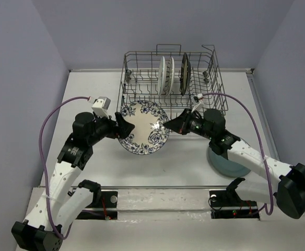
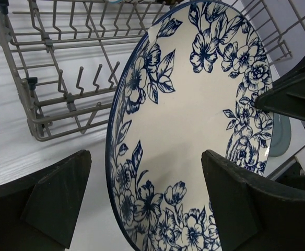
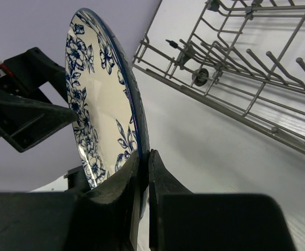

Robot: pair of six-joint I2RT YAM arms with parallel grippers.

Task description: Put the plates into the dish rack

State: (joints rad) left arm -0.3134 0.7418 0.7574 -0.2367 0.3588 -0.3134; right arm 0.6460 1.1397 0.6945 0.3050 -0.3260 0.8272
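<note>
No text, label, brand, number or sign can be read. The blue floral plate (image 1: 143, 128) bears only painted flowers and leaves; the dish rack (image 1: 142, 86) behind it is bare wire.

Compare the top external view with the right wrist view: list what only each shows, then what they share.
Top external only: three plates standing in the dish rack, and a teal-grey plate on the table. Right wrist only: a close-up of the right gripper pinching the blue floral plate by its rim, edge-on. Both: that plate, the rack and the left gripper.
</note>
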